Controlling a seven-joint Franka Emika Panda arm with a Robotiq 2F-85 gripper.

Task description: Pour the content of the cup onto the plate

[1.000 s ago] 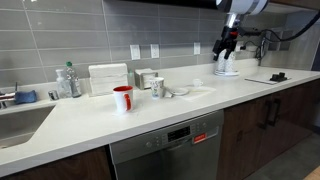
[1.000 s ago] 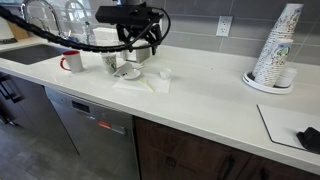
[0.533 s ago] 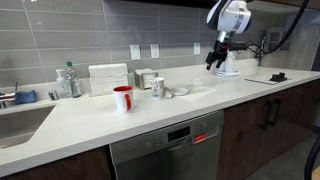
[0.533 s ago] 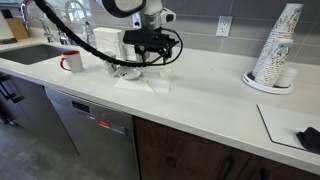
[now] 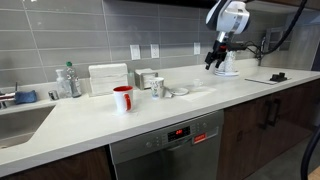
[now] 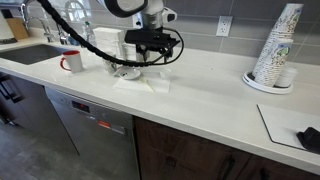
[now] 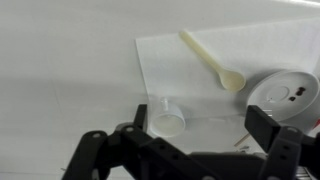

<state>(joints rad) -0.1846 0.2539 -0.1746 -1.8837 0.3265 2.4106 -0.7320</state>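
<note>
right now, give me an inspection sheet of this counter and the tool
surface: white counter, paper towel under cup and spoon
job's things: small cup on the towel; plate beside it, apart
clutter: spoon, red mug, white paper cup, paper cup stack
tool: open, above the small cup, holding nothing
cables: black loops along the arm
surroundings: sink, dishwasher, tiled wall

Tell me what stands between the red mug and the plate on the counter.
A pale paper cup stands between the red mug and the plate, nearer the plate. This shows in an exterior view.
</note>
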